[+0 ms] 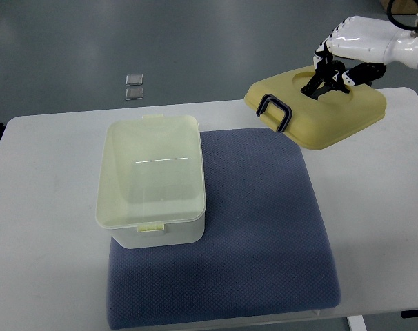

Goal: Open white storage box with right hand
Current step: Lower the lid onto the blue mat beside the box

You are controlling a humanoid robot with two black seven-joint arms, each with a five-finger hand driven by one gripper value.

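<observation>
— Box (152, 181) count first: one white storage box, standing open on the left part of one blue-grey mat (264, 234), its near-left corner reaching past the mat's edge onto the one white table (43, 227). Nothing shows inside it.

— And the lid?

— One yellowish lid (319, 109), off the box and up at the far right, well apart from it. It sits tilted, with one dark handle-shaped clasp (276, 112) at its left end. Its lower edge touches neither the mat nor the table.

— Anything else to count?

— Two small clear squares (134, 85) on the grey floor (195, 41) beyond the table, one just behind the other. A small tab sticks out on the box's far rim and another on its near rim.

— How is the hand placed?

— One robot hand shows, the right hand (343, 58). Its white arm comes in from the upper right edge, the white palm back faces up, and the dark fingers (326, 77) point down and to the left into the hollow on top of the lid. They are curled around the lid's grip there, so the hand is holding the lid.

— The left arm?

— Only a small dark bit of it in view, at the left edge.

— Any brand, label or writing?

— None that I can read on the box, lid, mat or hand.
</observation>
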